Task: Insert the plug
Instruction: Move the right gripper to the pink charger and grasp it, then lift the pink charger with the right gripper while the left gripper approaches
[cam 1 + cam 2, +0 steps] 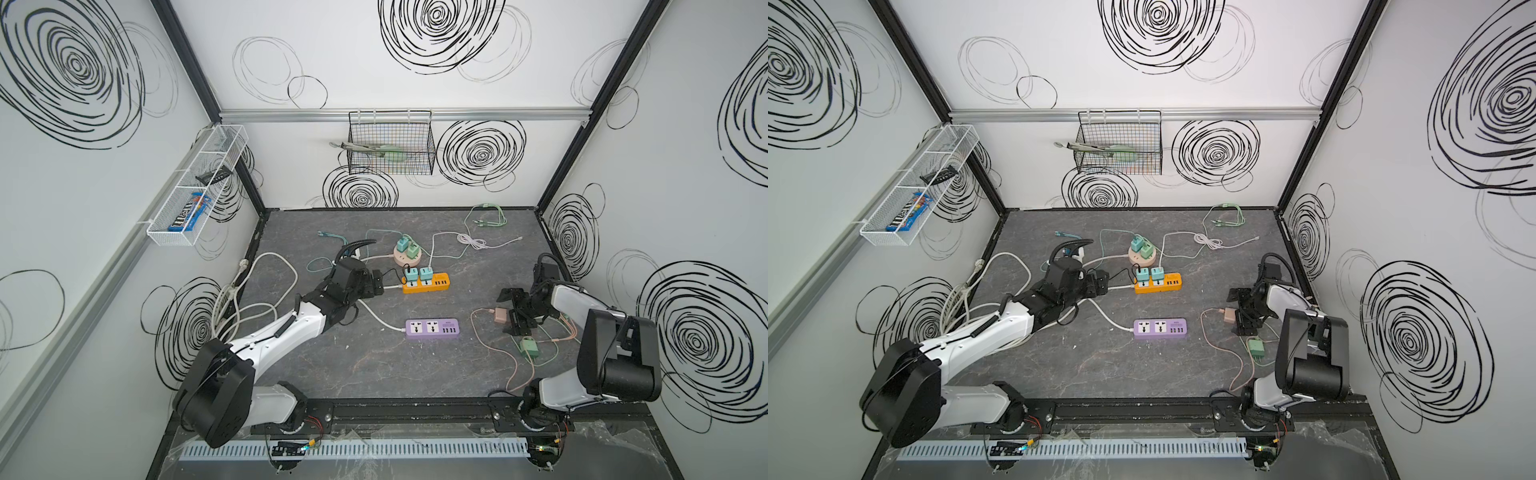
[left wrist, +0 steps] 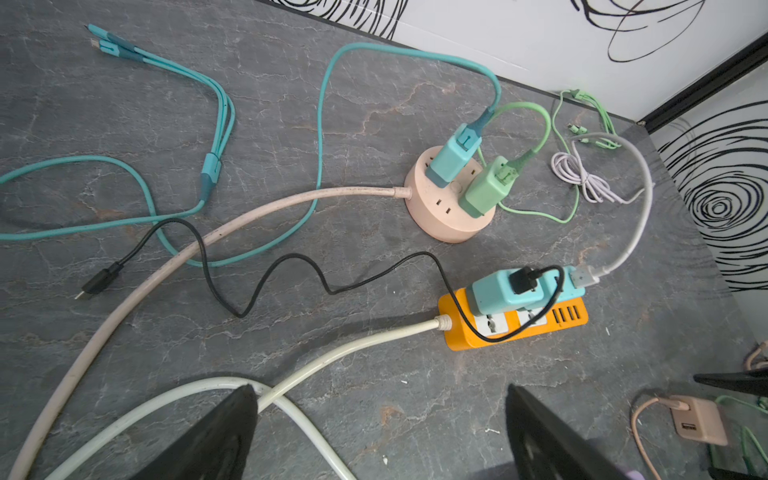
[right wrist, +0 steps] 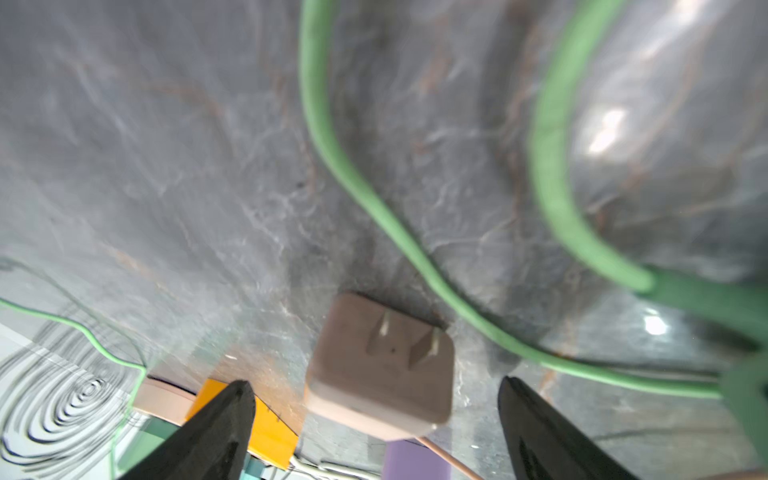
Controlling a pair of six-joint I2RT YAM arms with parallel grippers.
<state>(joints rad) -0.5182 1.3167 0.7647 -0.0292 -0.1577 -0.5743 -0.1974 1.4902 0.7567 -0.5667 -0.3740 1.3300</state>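
Observation:
The plug is a beige charger block (image 1: 500, 316) (image 1: 1228, 315) with a thin pink cable, lying on the grey table with its two prongs pointing sideways. My right gripper (image 1: 512, 312) (image 3: 374, 382) is open and straddles it, with a gap on each side and no contact. A purple power strip (image 1: 432, 329) (image 1: 1160, 328) with two free sockets lies left of the plug. My left gripper (image 1: 376, 284) (image 2: 380, 388) is open and empty, beside the white cable of the orange power strip (image 1: 426, 282) (image 2: 515, 328).
The orange strip holds two teal chargers (image 2: 505, 291). A round pink socket hub (image 1: 409, 255) behind it holds a teal and a green charger. A loose green charger (image 1: 528, 347) and green cable (image 3: 374, 208) lie near the right arm. Several cables cross the left side of the table.

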